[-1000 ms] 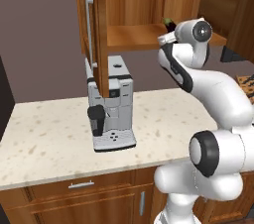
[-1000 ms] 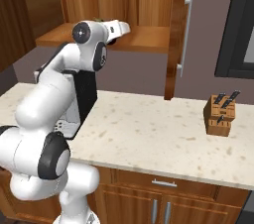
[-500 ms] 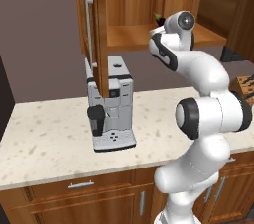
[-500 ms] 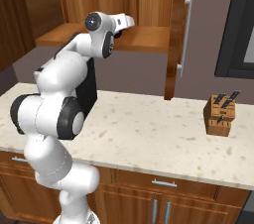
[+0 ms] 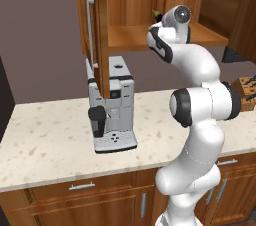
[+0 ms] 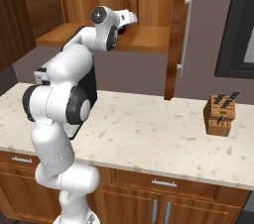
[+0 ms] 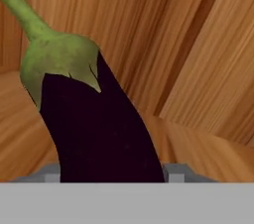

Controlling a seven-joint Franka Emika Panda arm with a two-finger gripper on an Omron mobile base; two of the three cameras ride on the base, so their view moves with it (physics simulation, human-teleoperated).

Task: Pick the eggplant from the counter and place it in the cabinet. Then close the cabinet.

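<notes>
Compared with a second ago, the white arm stands more upright and its two-finger gripper, at upper centre of the right base view, has pushed further over the wooden shelf of the open reddish-brown wall cabinet. The fingers clasp the glossy dark purple eggplant, green stem upward, inside the cabinet. Below stand a grey coffee machine and a wooden knife block on the beige speckled counter.
</notes>
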